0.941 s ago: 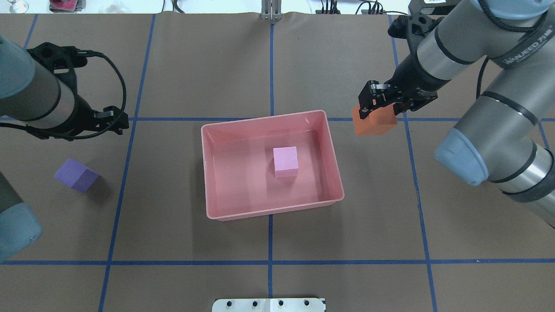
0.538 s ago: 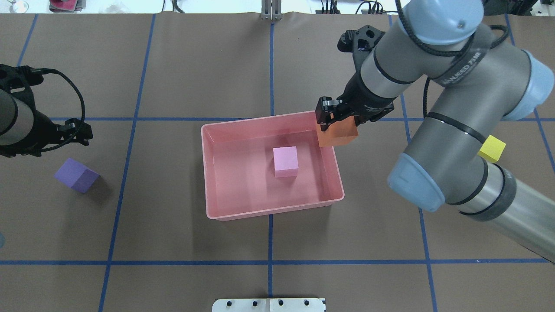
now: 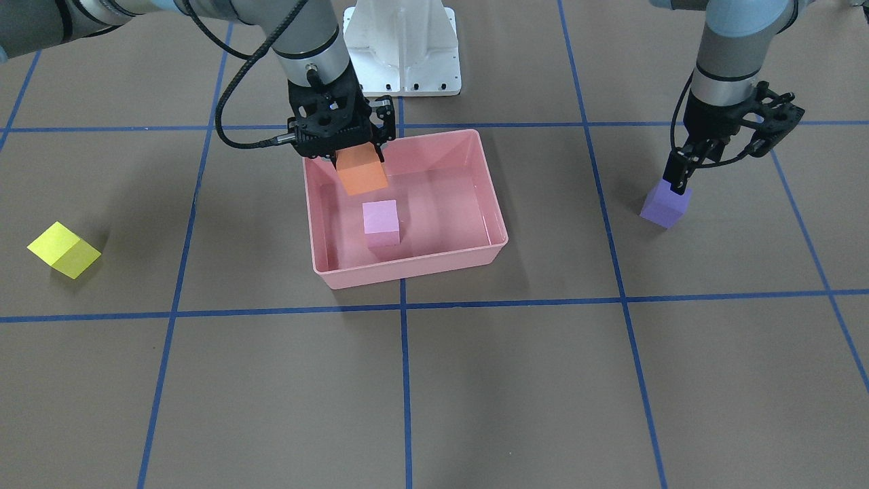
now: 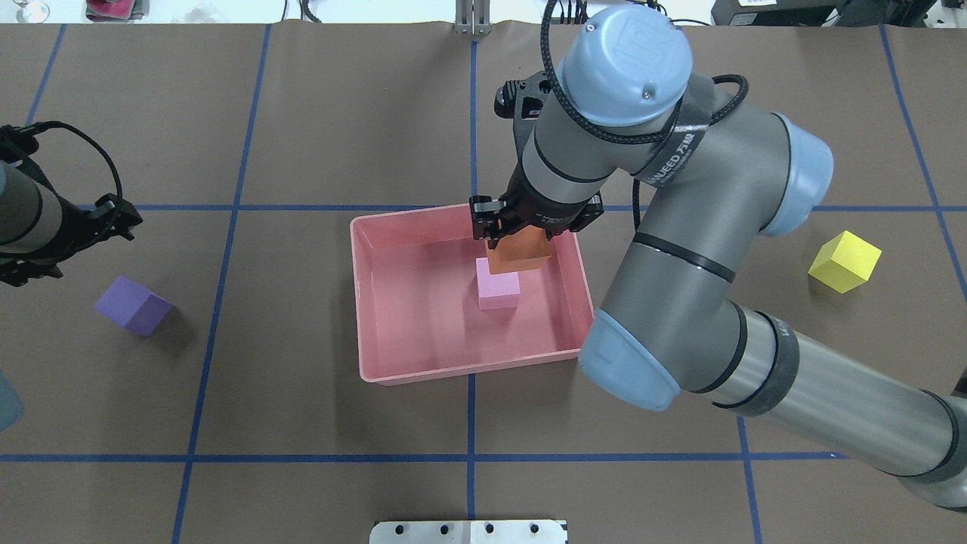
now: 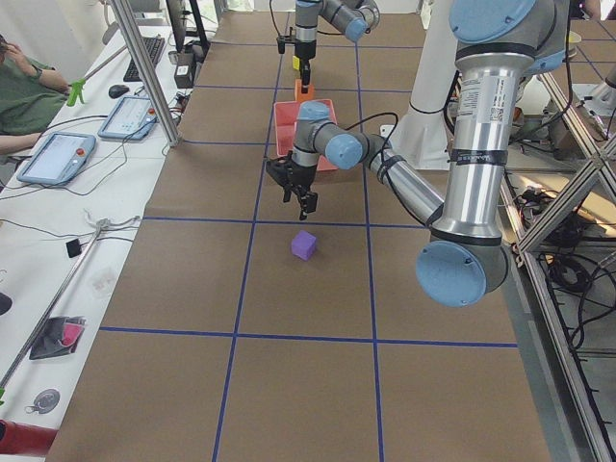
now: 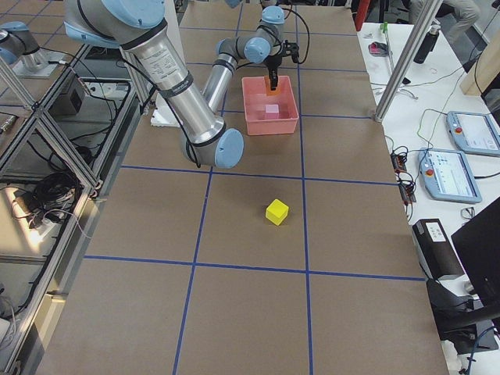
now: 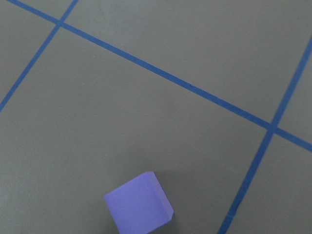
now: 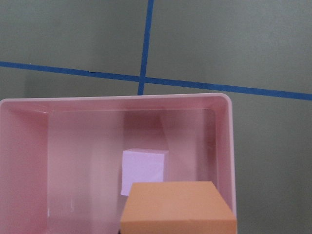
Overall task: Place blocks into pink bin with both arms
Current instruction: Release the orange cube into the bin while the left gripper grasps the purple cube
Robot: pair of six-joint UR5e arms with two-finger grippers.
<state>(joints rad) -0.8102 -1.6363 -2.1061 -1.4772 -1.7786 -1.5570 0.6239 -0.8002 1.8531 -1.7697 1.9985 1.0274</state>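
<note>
My right gripper (image 4: pixel 515 236) is shut on the orange cube (image 4: pixel 518 255) and holds it over the pink bin (image 4: pixel 468 374), just above the light pink cube (image 4: pixel 498 283) lying on the bin floor. The right wrist view shows the orange cube (image 8: pixel 178 207) near, with the light pink cube (image 8: pixel 143 168) below it. My left gripper (image 4: pixel 119 215) is open and empty, hovering above the table a little beyond the purple cube (image 4: pixel 133 304), which shows in the left wrist view (image 7: pixel 139 204). The yellow cube (image 4: pixel 844 261) lies on the table at the far right.
The white base mount (image 3: pixel 402 47) stands in front of the bin. Blue tape lines (image 4: pixel 470 456) cross the brown table cover. My right arm's elbow (image 4: pixel 631 363) hangs over the bin's right front corner. Tablets and an operator (image 5: pixel 24 96) are beside the table.
My right arm has carried the orange cube leftward, over the bin's right rim, to above the light pink cube. My left gripper has drawn back to the left. The yellow cube has come into view.
</note>
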